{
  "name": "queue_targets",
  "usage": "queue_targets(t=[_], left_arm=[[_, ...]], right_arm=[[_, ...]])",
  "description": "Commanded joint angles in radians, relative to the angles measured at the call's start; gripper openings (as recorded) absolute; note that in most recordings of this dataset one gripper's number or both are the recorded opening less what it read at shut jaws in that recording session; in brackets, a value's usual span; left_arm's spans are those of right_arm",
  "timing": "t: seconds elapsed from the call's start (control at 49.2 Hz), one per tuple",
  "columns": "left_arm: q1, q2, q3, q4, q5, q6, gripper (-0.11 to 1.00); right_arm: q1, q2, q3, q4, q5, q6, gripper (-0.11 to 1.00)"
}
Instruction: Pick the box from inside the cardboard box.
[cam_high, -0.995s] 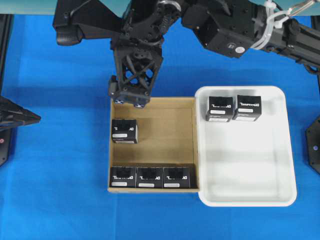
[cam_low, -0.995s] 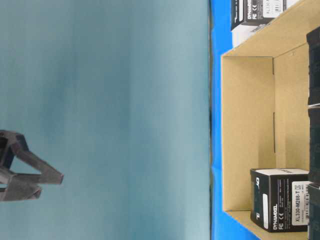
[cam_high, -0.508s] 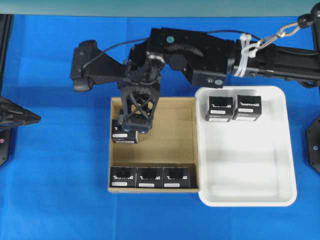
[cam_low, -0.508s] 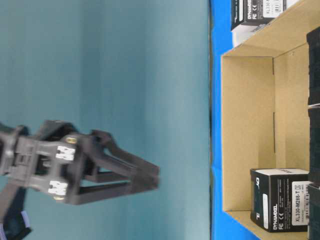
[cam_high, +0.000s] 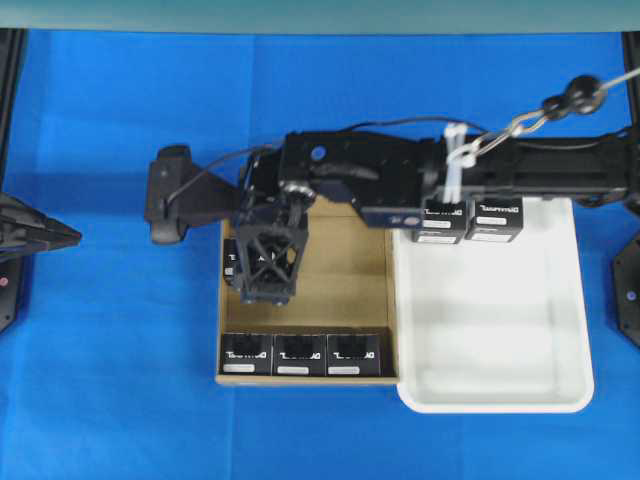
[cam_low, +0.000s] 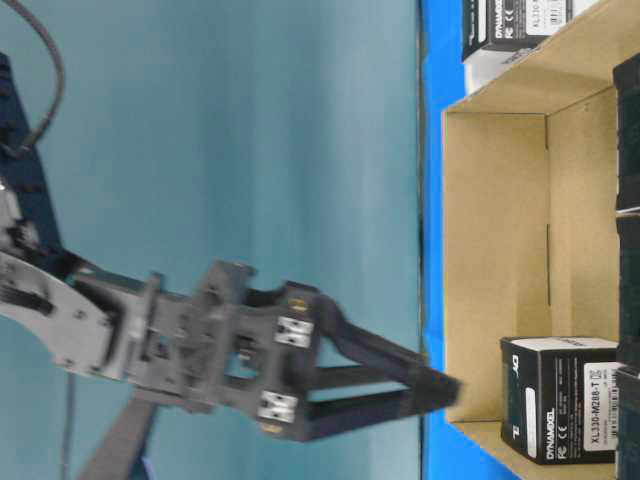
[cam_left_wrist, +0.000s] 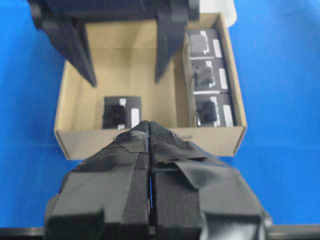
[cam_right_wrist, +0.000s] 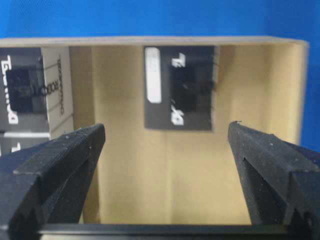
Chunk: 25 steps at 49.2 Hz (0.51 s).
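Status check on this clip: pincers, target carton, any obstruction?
Right pincer open, poised over lone small black carton in brown cardboard box. Left pincer shut, parked outside. Not gripped yet. Nothing blocking.

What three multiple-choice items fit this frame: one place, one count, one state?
1. The right gripper hovers over:
A. the lone box in the cardboard box
B. the blue cloth
C. the row of three

2. Black boxes in the white tray:
A. one
B. two
C. four

3. The right gripper is:
A. shut on a box
B. open, empty
C. shut, empty

Answers: 1 A, the wrist view looks down on that box; 2 B, a pair at the tray's far edge; 3 B, fingers wide apart, nothing between.
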Motion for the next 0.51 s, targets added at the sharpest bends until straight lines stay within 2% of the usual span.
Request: queue_targets(t=[0.0, 0.264, 0.488], left_arm=[[-0.002, 0.008, -0.029, 0.002, -0.008, 0.0, -0.07], [-0.002, 0.008, -0.029, 0.002, -0.009, 0.0, -0.07], [-0.002, 0.009, -0.029, 0.002, -0.009, 0.0, -0.07]], right_arm=[[0.003, 0.015, -0.003, -0.006, -0.015, 0.0, 1.0], [0.002, 0.052, -0.003, -0.031, -0.048, 0.0, 1.0], [0.002, 0.078, -0.003, -0.032, -0.067, 0.0, 1.0]])
